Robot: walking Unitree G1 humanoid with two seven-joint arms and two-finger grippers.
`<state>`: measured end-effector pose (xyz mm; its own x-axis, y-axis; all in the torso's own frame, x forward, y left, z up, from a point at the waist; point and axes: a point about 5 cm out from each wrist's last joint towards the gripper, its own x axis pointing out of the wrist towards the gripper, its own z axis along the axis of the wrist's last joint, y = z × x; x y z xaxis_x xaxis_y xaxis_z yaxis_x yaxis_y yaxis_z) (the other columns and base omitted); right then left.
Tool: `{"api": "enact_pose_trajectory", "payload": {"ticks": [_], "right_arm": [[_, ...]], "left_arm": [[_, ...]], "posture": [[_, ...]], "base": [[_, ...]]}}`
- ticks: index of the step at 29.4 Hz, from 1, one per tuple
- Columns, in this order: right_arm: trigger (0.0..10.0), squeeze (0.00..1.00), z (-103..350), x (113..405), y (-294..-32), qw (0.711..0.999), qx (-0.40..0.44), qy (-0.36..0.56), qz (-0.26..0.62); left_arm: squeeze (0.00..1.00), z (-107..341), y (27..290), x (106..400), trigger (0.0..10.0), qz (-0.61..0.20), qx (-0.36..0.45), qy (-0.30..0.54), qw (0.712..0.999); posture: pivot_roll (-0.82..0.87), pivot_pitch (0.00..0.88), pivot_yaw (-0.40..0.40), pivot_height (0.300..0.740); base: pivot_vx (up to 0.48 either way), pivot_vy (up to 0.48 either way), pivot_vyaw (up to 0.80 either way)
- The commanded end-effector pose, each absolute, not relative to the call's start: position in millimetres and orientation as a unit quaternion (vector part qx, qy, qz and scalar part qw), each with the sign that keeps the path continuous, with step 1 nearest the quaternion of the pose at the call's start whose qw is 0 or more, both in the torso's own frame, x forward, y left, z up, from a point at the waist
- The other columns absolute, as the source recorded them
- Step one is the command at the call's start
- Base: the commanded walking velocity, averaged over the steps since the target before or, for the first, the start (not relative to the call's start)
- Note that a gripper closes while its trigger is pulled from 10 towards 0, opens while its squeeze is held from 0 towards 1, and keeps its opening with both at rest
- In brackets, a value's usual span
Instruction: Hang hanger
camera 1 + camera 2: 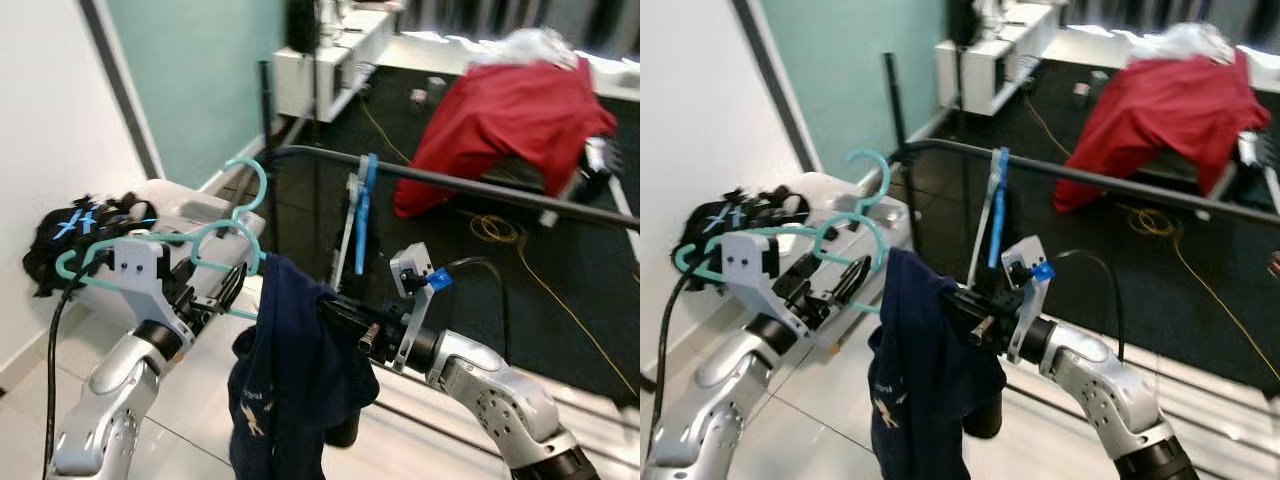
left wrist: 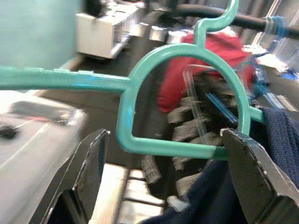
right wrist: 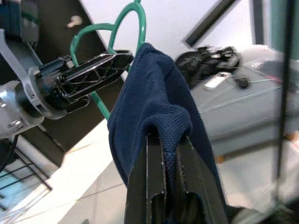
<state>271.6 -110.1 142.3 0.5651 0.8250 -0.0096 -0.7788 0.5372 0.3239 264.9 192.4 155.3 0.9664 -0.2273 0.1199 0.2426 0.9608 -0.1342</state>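
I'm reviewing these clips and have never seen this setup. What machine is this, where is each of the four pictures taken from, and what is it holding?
This is a humanoid robot with two silver arms, each ending in a two-fingered black claw. The two wide pictures come from its head cameras, looking down; the two close ones come from cameras on its wrists. The left claw holds a teal hanger, its fingers either side of the loop below the hook. The right claw is shut on a dark blue garment draped over that hanger. Ahead runs a black clothes rail with a pale hanger already hanging on it. Beyond lies a red cloth; to the left, a black bag.
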Motion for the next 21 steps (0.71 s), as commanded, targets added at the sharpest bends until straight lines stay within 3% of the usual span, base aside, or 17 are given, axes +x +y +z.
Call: {"api": "enact_pose_trajectory", "payload": {"ticks": [1,7,14,21], "right_arm": [[10.0,0.0,152,279,-134,0.901,0.13,0.04,0.412],[10.0,0.0,148,283,-131,0.896,0.145,0.041,0.417],[10.0,0.0,145,286,-129,0.896,0.145,0.039,0.418],[10.0,0.0,143,288,-128,0.892,0.148,0.038,0.425]], "left_arm": [[0.0,142,227,258,10.0,-0.019,-0.035,-0.02,0.999],[0.0,138,235,251,10.0,0.051,-0.021,-0.012,0.998],[0.0,136,232,259,10.0,0.041,-0.029,-0.014,0.999],[0.0,127,223,275,10.0,-0.023,-0.063,0.011,0.998]], "posture": [[0.0,0.011,-0.005,0.74],[0.02,0.002,-0.018,0.74],[0.04,0.0,-0.023,0.74],[0.05,0.0,-0.025,0.74]], "base": [[0.0,0.0,0.8],[0.0,0.0,0.8],[0.0,0.0,0.8],[0.0,0.0,0.8]]}}
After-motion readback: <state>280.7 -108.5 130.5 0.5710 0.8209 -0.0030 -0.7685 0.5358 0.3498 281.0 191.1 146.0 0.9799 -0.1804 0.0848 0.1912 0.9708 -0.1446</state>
